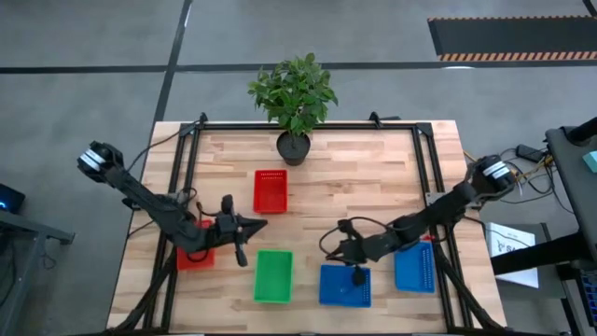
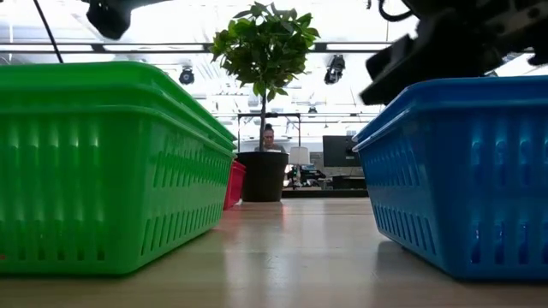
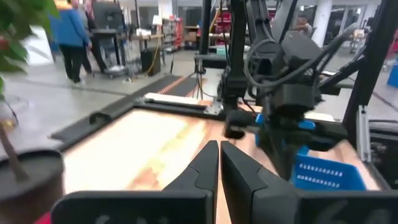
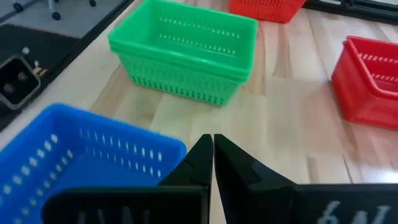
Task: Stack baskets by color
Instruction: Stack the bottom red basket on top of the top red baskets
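Green basket [image 2: 103, 162], plant pot [image 2: 261, 175] beyond.

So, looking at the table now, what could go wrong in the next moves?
1. The right gripper hangs shut over a blue basket; lowering shut, it may push the basket instead of gripping it.
2. The left arm hides much of one red basket, so its rim may get bumped.
3. The potted plant stands close behind the other red basket; a reach there could tip it.

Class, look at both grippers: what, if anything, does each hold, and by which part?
Nothing is held. The left gripper and the right gripper are both shut on nothing above the table.
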Robot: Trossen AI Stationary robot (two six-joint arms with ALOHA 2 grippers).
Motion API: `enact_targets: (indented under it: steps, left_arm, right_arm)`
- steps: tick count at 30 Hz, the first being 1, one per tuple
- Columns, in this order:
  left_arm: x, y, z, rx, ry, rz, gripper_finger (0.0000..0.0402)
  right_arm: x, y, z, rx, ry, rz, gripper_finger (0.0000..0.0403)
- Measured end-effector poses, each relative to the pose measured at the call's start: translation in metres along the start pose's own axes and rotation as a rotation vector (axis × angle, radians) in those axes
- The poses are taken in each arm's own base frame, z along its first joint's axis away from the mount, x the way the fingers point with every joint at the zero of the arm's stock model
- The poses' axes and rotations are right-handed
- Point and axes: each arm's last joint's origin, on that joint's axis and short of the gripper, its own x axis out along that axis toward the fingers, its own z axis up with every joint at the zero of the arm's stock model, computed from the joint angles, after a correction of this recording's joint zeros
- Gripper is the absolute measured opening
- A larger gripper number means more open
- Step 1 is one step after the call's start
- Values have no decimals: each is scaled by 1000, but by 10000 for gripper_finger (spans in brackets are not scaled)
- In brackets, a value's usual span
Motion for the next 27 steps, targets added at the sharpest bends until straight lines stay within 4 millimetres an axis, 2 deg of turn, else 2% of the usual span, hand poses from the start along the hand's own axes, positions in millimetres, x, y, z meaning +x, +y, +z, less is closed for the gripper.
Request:
enact_targets:
  steps: [8, 14, 19, 27]
  left_arm:
    - [13, -15, -17, -160, 32, 12, 1]
    - [15, -17, -19, -300, 27, 48, 1]
    - [15, -16, -19, -389, 17, 80, 1]
    - [19, -12, -21, -457, 24, 142, 1]
  right_arm:
    - [-28, -7, -13, -42, -46, 1, 9]
    - [-43, -11, -23, -28, -94, 3, 9]
    - [-48, -13, -32, -23, -96, 2, 9]
    - [-51, -14, -30, -47, -105, 0, 9]
